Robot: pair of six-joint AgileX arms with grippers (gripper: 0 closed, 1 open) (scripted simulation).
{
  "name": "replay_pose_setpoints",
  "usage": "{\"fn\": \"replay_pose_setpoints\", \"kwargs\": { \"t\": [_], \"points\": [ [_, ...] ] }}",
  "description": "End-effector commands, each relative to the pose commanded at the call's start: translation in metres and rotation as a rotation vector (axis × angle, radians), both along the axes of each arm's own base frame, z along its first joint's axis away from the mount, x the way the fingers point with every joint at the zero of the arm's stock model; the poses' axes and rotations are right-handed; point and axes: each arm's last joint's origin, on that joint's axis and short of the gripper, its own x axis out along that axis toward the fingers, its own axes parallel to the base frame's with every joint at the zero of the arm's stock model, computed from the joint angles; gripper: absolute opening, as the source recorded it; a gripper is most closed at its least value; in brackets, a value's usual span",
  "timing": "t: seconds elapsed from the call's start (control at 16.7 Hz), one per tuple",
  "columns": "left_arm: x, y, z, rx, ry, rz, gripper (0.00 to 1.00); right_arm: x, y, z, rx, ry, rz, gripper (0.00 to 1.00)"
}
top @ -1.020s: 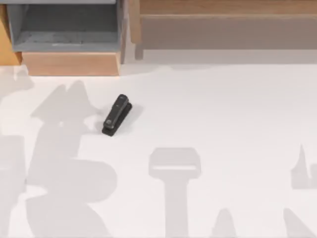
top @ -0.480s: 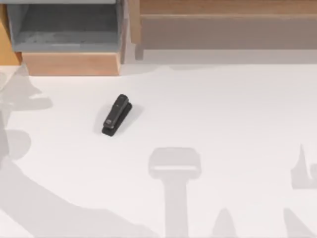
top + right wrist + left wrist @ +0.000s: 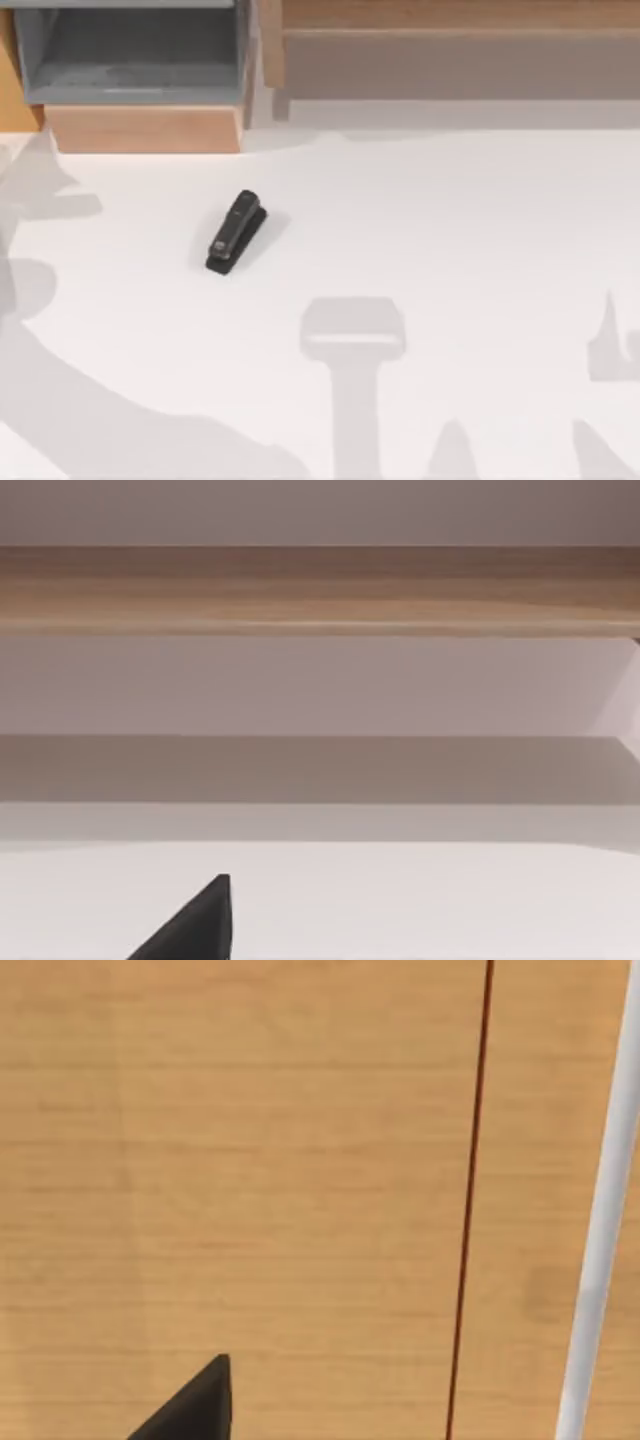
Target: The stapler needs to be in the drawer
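So the small black elongated stapler [image 3: 236, 232] is lying flat on the white table [image 3: 460, 220], out in the open in front of the boxy drawer with grey inner walls and a light tan wooden front panel [image 3: 140, 128]. It's clear of that front panel, not touching it, roughly off the panel's right end, and it sits at an angle, with one end pointing towards the drawer and the other away from it. The pale mark on its top shows faintly. The drawer is pulled open and its grey floor is bare, so the stapler isn't in it yet.

Right beside the drawer, on its right, is the long brown wooden unit [image 3: 450, 50] running along the back of the table.

The left gripper [image 3: 195, 1410] shows as one dark pointed tip in the left wrist view, up against a light orange-tan wood surface [image 3: 250, 1160] with a thin dark red line [image 3: 470, 1210] down it and a white strip [image 3: 600, 1230] beside that. Can't tell if it's spread or pressed together.

Same deal for the right gripper [image 3: 195, 930]: one dark tip over the white table in the right wrist view, facing the brown unit [image 3: 320, 590]. Can't tell its state either.
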Motion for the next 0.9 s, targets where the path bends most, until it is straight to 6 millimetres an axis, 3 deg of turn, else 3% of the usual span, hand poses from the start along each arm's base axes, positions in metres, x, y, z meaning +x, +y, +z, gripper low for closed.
{"fn": "replay_pose_setpoints", "kwargs": {
  "t": [0.3,0.54,0.9],
  "points": [
    [0.020,0.001,0.000,0.001,-0.001,0.001,1.00,0.000,0.000,0.000,0.000,0.000,0.000,1.00],
    [0.022,0.001,0.000,0.001,-0.001,0.001,1.00,0.000,0.000,0.000,0.000,0.000,0.000,1.00],
    [0.022,0.001,0.000,0.001,-0.001,0.001,0.55,0.000,0.000,0.000,0.000,0.000,0.000,1.00]
  ]
}}
